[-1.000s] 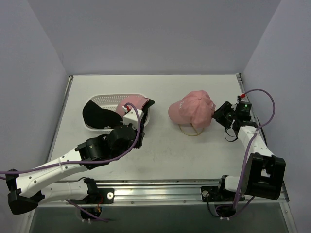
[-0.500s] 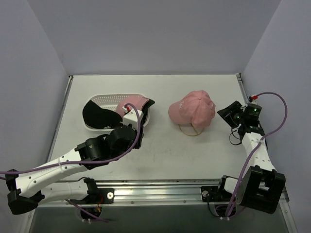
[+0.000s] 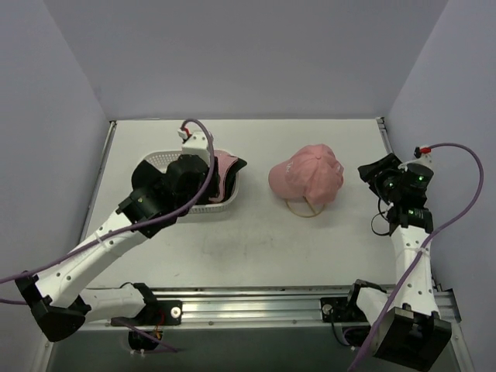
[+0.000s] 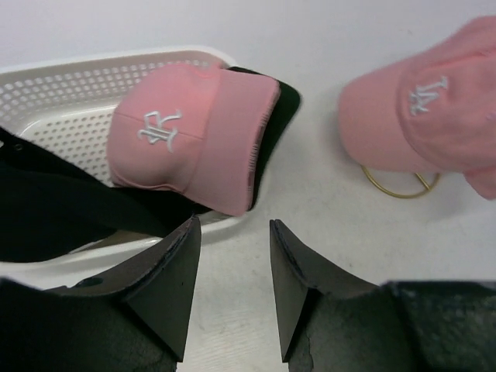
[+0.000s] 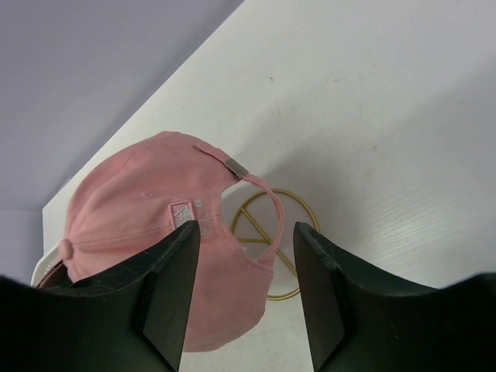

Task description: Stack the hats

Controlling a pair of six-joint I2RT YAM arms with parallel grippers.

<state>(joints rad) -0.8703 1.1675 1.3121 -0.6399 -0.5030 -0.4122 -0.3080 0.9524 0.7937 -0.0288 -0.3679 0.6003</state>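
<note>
Backing my right jaws, parted and empty, off the pink hat point(image 3: 306, 174) seated on the gold stand point(image 5: 267, 232), I bring my left jaws, likewise parted and empty, over the basket point(image 4: 70, 77) where the next pink hat point(image 4: 186, 136) waits for stacking.

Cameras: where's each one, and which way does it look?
Top external: up behind the robot, looks down on the table; left arm, right arm show.
Left wrist: rides the left arm, faces the pink hat in the basket; left pincer shows.
Right wrist: rides the right arm, faces the stand hat's back; right pincer shows.
All share the stand hat.
</note>
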